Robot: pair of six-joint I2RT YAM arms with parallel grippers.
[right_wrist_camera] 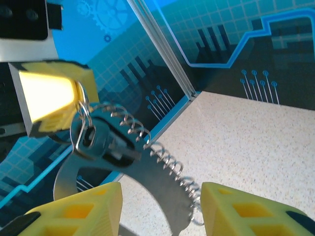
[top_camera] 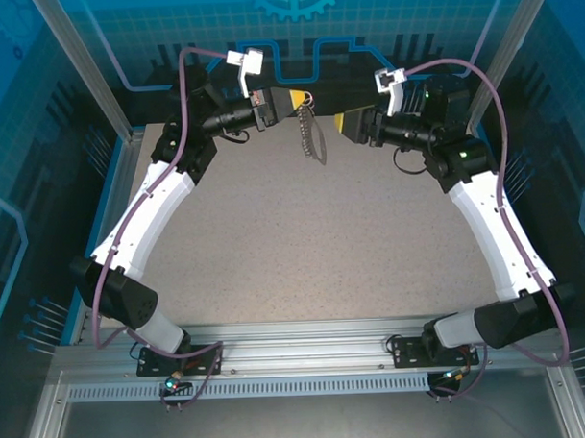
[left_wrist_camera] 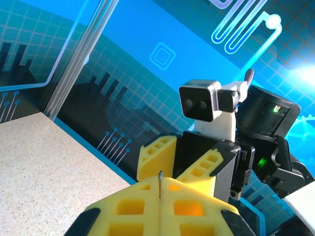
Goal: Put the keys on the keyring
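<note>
Left claw [left_wrist_camera: 159,194] is clamped fully shut on a thin wire ring [right_wrist_camera: 82,107], whose tip is seen poking up from the seam between the yellow fingers. The keyring [right_wrist_camera: 150,184] is hung from that ring, in the air above the far edge of the counter [top_camera: 303,238]. It is seen as a curved grey strap with a silvery coil [right_wrist_camera: 165,157] running along its outer side.

A small key [right_wrist_camera: 91,137], with a slotted silvery head and a dark body, is seen at the wire ring, lying against the strap. Whether it is threaded on cannot be told.

Right claw [right_wrist_camera: 161,201] is held partly open facing the left one. The strap's lower end is seen between its fingers, and nothing is gripped.
</note>
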